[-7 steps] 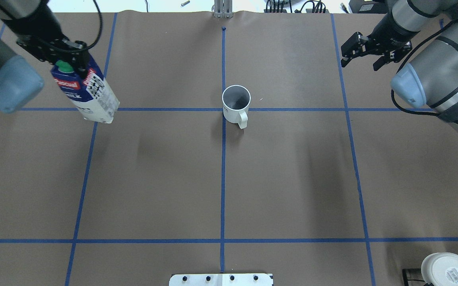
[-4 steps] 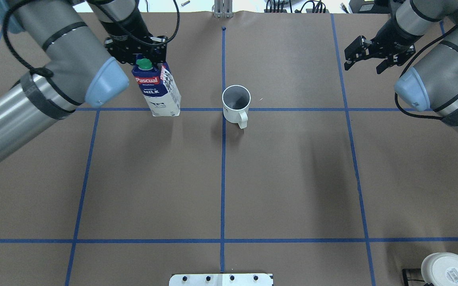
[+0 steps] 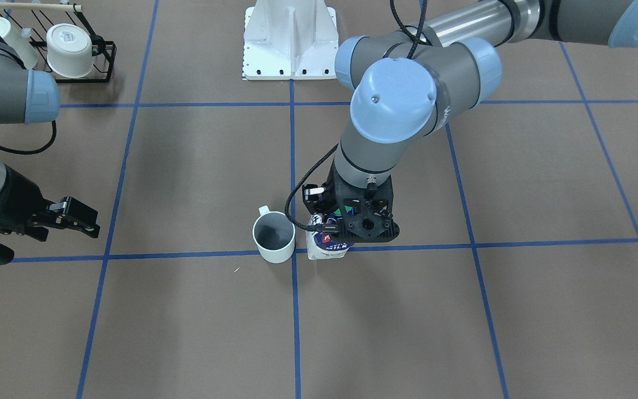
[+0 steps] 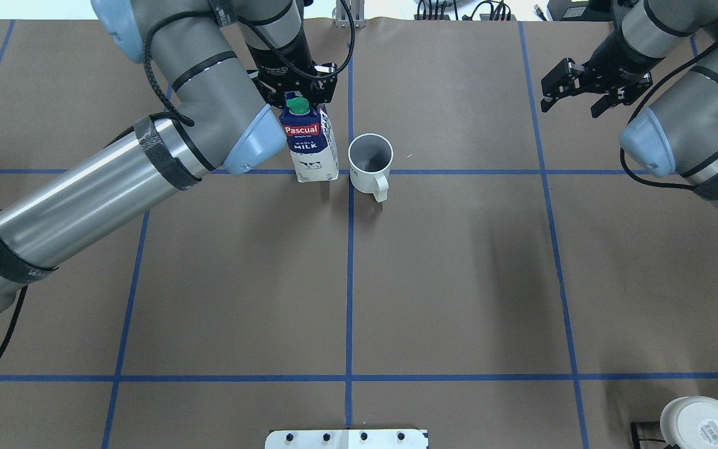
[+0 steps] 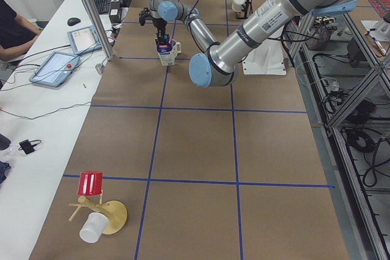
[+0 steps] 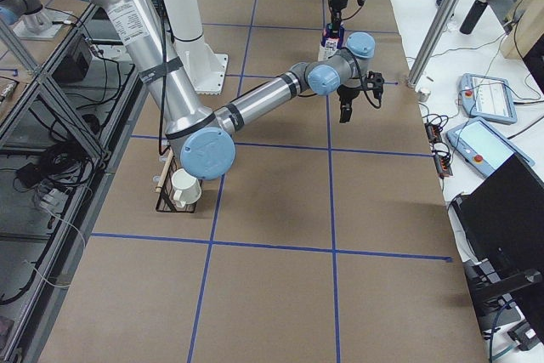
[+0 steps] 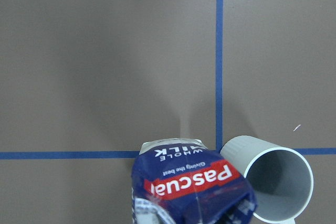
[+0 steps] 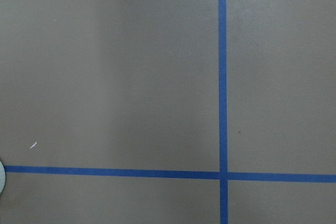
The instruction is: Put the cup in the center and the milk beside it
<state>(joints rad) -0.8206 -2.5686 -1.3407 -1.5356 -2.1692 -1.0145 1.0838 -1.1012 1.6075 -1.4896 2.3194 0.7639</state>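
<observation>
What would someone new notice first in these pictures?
The left gripper clamps the top of the milk, which stands upright just beside the cup on the center tape crossing. The right gripper hangs open and empty, far off on the robot's right.

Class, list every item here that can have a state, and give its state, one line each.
cup: upright, empty, at the middle tape crossing.
milk carton: upright, cap on, beside the cup.
left gripper: shut on the milk carton's top.
right gripper: open, empty.
cup in the rack: upside down.
</observation>
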